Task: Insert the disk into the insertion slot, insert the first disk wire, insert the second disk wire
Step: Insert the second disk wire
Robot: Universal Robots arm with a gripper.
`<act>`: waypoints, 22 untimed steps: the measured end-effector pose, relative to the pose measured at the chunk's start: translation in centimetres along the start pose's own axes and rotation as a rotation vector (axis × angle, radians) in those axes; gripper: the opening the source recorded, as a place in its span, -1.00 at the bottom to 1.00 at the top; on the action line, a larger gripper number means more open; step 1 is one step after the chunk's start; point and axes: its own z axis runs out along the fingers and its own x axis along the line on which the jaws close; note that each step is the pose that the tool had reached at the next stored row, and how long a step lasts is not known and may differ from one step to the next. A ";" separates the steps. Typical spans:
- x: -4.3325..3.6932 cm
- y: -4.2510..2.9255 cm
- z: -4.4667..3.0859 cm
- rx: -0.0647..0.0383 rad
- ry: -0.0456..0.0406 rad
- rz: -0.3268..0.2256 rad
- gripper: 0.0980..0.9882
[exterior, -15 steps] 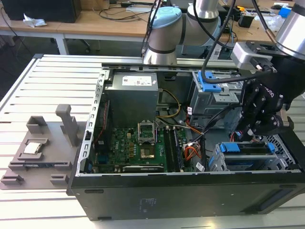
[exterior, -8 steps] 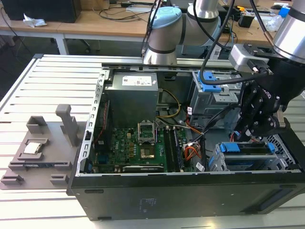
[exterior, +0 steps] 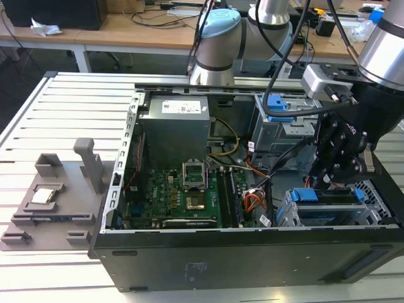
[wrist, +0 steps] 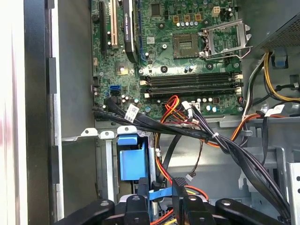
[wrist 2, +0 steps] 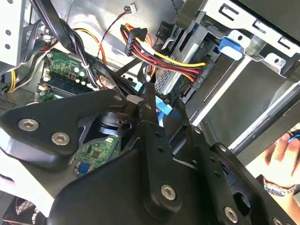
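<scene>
One disk [exterior: 307,196], one motherboard [exterior: 183,189], one case [exterior: 221,255]

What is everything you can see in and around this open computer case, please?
computer case: one, black, open on a slatted table.
power supply: one, grey, inside case.
motherboard: one, green, case floor.
wire bundle: one, red-yellow-orange, beside the cages.
disk: one, blue-framed, in the insertion slot.
insertion slot: one, grey cage, exterior view's right.
tall cage: one, grey with blue latch, farther back.
fixture tray: one, grey, exterior view's left.
robot arms: two, silver, one behind the case, one over it.
gripper: one, black, over the disk.
hand: one, beside the case.
</scene>
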 end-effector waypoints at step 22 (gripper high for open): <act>0.11 0.08 -1.39 0.000 0.0004 -0.007 -0.91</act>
